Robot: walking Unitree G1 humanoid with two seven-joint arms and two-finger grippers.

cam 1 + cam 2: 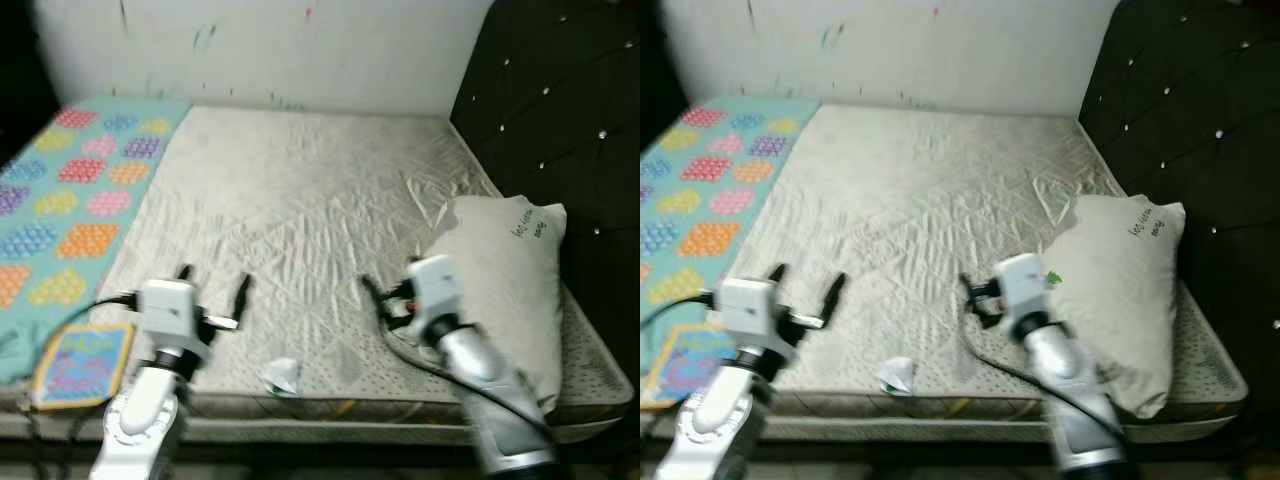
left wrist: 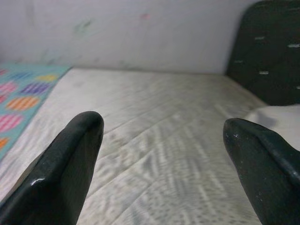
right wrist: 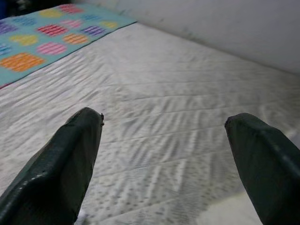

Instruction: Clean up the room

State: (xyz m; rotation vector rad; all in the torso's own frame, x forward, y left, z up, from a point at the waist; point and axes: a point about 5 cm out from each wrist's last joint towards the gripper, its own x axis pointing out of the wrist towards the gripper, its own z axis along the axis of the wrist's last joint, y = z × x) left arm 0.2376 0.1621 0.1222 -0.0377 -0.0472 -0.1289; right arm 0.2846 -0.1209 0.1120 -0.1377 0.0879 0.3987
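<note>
Crumpled wrapper at mattress front edge, between wide-spread left end effector and right end effector.

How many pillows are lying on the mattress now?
1. The pillow lies at the mattress's right side, beside the dark headboard. The colourful blanket on the left could hide another.

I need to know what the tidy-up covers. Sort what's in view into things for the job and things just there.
For the job:
- crumpled scrap at the mattress's near edge
- pillow against the headboard
- small colourful flat item at the near left corner
- left hand and right hand, both open above the mattress

Just there:
- mattress
- patterned blanket
- headboard
- wall
</note>
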